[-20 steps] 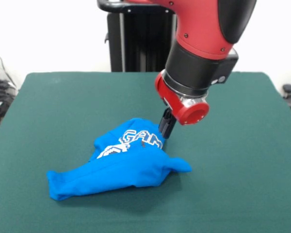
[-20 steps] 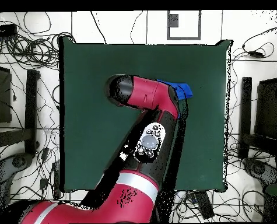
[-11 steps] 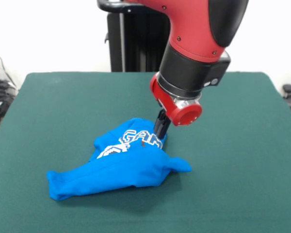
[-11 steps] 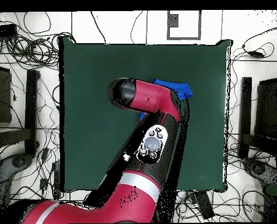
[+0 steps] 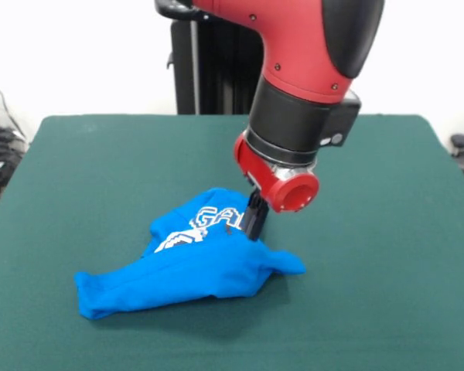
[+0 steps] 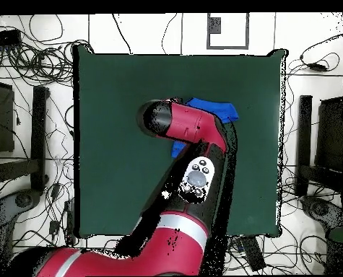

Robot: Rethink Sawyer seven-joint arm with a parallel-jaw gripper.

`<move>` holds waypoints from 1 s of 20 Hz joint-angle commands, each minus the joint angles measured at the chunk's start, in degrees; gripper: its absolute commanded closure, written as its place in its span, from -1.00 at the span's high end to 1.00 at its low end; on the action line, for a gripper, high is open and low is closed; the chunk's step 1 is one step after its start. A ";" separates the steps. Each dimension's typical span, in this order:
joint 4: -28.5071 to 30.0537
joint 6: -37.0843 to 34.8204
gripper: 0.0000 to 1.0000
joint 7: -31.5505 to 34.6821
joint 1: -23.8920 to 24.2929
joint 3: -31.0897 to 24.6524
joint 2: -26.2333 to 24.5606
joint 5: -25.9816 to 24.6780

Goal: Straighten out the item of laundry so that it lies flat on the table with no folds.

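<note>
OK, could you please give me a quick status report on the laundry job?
Tool moving over the blue garment, open or shut unclear. Garment bunched and folded, not flat, on the green table. Nothing else in the way.

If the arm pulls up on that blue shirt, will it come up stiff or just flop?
The item of laundry will probably flop: it lies bunched in soft folds, so lifted parts should drape and sag. It looks light, so it may slide across the table when the gripper, now over it, pulls.
</note>
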State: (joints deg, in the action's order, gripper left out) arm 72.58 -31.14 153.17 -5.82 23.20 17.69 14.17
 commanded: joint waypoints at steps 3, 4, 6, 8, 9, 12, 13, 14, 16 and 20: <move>10.80 15.23 -1.00 -1.03 2.88 -13.81 3.19 -3.78; 11.81 17.15 -1.00 -0.36 3.18 -14.51 4.19 -4.25; 14.04 21.25 -1.00 0.80 3.84 -15.93 6.38 -5.54; 15.57 22.24 -1.00 1.68 3.92 -16.23 7.97 -5.99; 16.03 22.01 -1.00 1.96 3.84 -16.12 8.35 -5.96; 17.92 24.41 -1.00 1.08 5.91 -18.96 9.51 -7.76; 18.44 24.73 -1.00 0.69 6.79 -20.06 9.86 -8.43; 19.04 24.73 -1.00 0.35 7.43 -21.03 10.20 -8.89; 20.21 25.00 -1.00 -0.19 8.61 -22.66 11.14 -10.11; 21.84 24.81 -1.00 0.72 8.91 -23.22 12.79 -11.45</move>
State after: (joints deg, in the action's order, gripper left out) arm 84.78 -8.24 153.17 2.94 9.77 29.07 6.25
